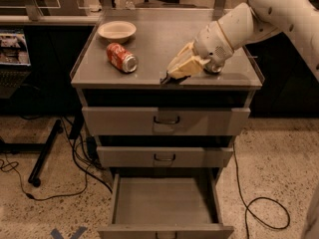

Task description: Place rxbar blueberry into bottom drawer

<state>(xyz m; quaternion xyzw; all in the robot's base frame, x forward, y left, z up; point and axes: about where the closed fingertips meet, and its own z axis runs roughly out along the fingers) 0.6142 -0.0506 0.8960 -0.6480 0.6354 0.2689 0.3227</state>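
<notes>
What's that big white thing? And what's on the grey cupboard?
It is a robot's arm. One camera looks down at a grey cabinet from the front. The arm's grasping part, the end effector, is low over the cabinet top, near its front edge. A small dark thing at its tip is likely the snack bar; whether it is gripped, I cannot tell. A red can lies on its side, a pale bowl behind it. The bottom drawer stands open.
</notes>
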